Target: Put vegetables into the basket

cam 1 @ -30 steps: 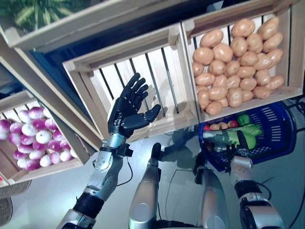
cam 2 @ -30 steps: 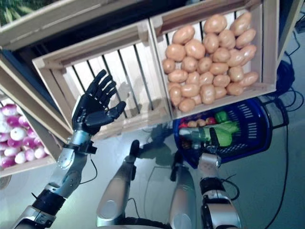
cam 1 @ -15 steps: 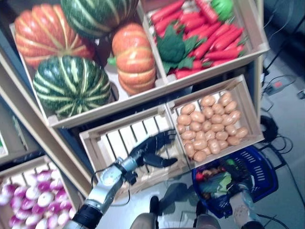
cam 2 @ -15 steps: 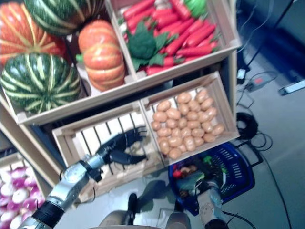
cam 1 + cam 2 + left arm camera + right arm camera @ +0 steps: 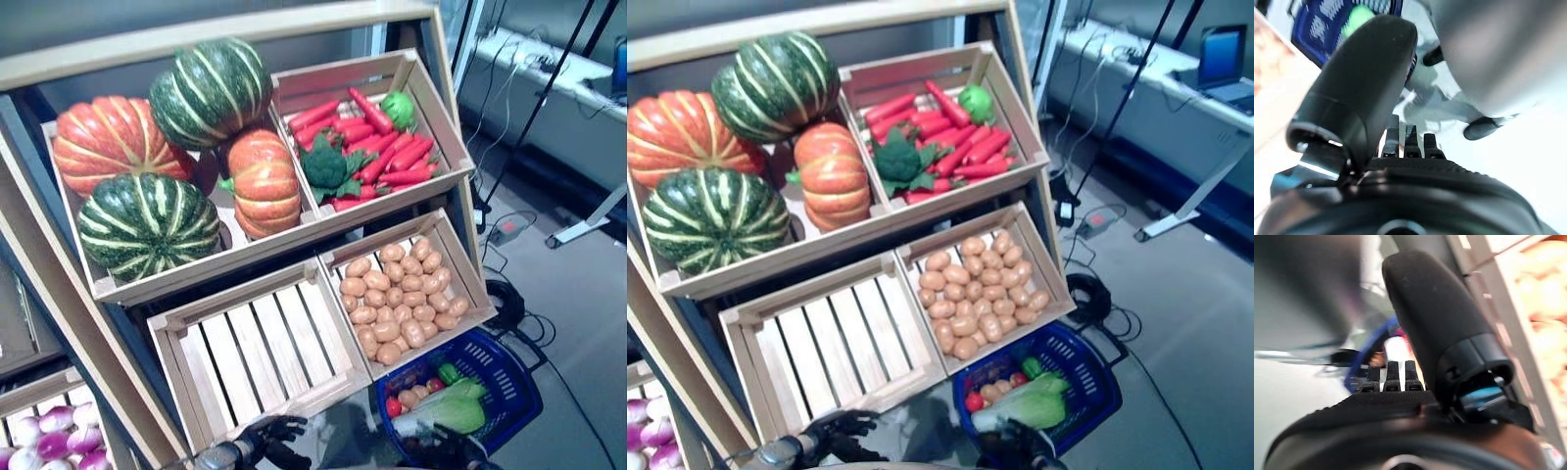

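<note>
The blue basket stands on the floor at the lower right of the wooden stand. In it lie a pale green leafy cabbage, a red tomato, small potatoes and a green pepper. My left hand is low, just in front of the empty slatted crate, with relaxed fingers and holding nothing. Its wrist view shows straight fingers and the basket beyond. My right hand sits at the basket's near rim, open and empty; in its wrist view the fingers are straight.
The stand fills the left and middle, with a potato crate right above the basket. Cables lie on the grey floor to the right. A table leg stands further right.
The camera has tilted up, so the whole stand now shows. My left hand has dropped from inside the empty crate to below its front edge. The basket's contents are unchanged.
</note>
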You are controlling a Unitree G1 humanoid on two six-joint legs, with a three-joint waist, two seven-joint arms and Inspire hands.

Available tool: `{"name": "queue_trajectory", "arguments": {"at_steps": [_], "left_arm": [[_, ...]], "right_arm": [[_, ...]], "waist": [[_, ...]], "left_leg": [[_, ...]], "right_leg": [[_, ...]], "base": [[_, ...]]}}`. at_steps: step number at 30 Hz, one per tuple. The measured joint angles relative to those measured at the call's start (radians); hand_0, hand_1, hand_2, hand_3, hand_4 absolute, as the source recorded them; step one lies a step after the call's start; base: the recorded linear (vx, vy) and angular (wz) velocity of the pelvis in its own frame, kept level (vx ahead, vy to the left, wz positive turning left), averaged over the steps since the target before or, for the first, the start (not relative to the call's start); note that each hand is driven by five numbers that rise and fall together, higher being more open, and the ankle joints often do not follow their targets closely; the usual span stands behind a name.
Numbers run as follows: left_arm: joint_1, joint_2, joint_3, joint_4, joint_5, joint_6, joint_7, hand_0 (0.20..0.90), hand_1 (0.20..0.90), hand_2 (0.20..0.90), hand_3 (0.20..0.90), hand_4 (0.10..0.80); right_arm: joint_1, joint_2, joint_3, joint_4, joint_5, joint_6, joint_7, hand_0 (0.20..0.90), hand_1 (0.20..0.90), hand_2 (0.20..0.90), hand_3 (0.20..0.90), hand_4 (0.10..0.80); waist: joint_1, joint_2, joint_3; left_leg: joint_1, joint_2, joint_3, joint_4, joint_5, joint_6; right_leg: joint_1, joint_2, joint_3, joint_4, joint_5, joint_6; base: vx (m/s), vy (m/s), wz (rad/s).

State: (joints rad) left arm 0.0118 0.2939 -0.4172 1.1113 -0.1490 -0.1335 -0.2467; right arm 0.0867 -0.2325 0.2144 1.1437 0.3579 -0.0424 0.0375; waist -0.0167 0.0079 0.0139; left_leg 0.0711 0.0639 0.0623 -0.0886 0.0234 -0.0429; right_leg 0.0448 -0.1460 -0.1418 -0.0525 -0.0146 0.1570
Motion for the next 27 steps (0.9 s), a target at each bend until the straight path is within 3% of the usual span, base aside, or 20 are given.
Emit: {"name": "queue_trajectory", "arguments": {"at_steps": [7,27], "left_arm": [[0.024,-0.043,0.051,0.062,0.009,0.02,0.096,0.9,0.9,0.9,0.9,0.8],[0.024,-0.044,0.053,0.065,0.009,0.02,0.101,0.9,0.9,0.9,0.9,0.8]], "right_arm": [[-0.001,0.001,-0.005,0.01,-0.008,0.006,-0.002,0.9,0.9,0.9,0.9,0.8],[-0.001,0.002,-0.004,0.011,-0.008,0.007,-0.002,0.9,0.9,0.9,0.9,0.8]], "waist": [[0.003,0.004,-0.007],[0.003,0.004,-0.006]], "left_leg": [[0.008,0.008,0.003,0.0,0.0,0.001],[0.012,0.006,0.003,0.0,0.0,-0.001]], "right_leg": [[0.002,0.007,0.003,0.0,0.007,-0.005],[0.018,0.007,0.002,-0.017,0.015,0.001]], "base": [[0.005,-0.005,-0.02],[0.001,-0.001,0.0]]}}
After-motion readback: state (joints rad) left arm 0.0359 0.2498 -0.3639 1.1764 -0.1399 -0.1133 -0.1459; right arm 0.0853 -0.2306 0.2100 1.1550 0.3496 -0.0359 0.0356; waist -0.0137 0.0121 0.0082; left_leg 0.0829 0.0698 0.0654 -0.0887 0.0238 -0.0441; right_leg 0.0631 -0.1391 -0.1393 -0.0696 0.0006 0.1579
